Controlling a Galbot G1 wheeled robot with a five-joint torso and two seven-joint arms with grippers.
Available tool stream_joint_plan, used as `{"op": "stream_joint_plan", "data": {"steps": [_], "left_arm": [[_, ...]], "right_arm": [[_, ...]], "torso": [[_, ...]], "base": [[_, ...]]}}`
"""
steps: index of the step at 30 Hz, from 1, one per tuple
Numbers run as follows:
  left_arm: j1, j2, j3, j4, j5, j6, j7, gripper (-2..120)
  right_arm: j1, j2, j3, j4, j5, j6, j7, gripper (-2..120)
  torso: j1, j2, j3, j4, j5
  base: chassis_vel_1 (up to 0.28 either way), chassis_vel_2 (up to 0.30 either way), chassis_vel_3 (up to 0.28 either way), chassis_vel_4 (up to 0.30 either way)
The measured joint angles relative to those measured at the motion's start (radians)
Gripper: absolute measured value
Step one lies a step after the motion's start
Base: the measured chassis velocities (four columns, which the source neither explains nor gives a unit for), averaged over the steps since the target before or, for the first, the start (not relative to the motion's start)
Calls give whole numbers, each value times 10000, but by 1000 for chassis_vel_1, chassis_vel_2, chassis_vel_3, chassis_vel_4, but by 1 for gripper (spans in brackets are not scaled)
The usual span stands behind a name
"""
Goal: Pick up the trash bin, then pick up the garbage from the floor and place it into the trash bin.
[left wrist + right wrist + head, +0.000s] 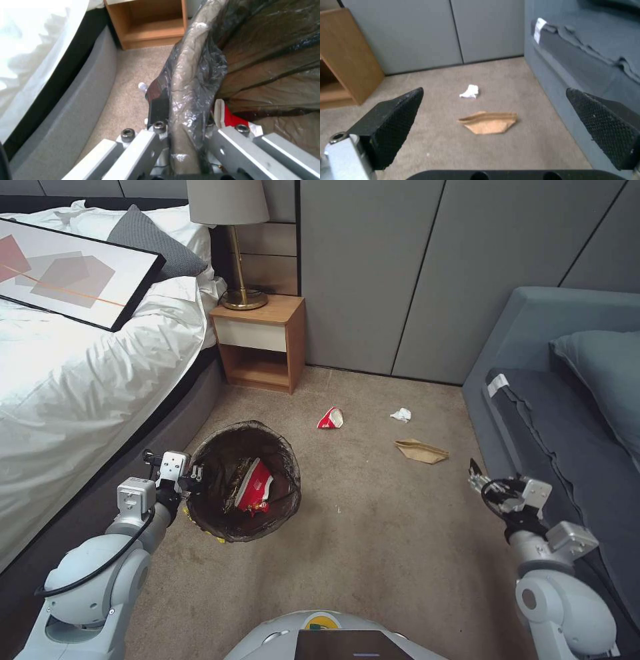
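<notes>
Clamped on the bag-lined rim of the trash bin [243, 480], the left gripper [193, 473] holds it; right gripper [493, 120] hangs spread wide above a brown paper bag [488, 122] on the floor [373, 527].

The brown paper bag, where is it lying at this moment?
In the head view, the brown paper bag lies flat on the carpet at the right, near the sofa, just beyond the open right gripper, with the white tissue wad behind it.

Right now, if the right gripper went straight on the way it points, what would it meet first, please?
Probably the brown paper bag, which lies on the floor between the open right gripper's fingers; depth is uncertain.
</notes>
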Motion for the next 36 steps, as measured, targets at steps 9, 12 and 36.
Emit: {"op": "stream_joint_plan", "data": {"steps": [9, 12, 36], "left_arm": [[90, -184, 9, -40, -235, 0, -289, 0], [183, -234, 17, -106, -355, 0, -395, 0], [249, -75, -44, -186, -581, 0, -446, 0]], "right_arm": [[-52, 128, -193, -255, -489, 578, -180, 100], [3, 158, -261, -310, -590, 662, -197, 100], [46, 328, -415, -489, -1067, 917, -224, 100]], "torso": [[0, 0, 1, 1, 0], [0, 0, 1, 1, 0], [1, -1, 1, 0, 0]], "base": [[0, 0, 0, 0], [0, 0, 0, 0], [0, 0, 0, 0]]}}
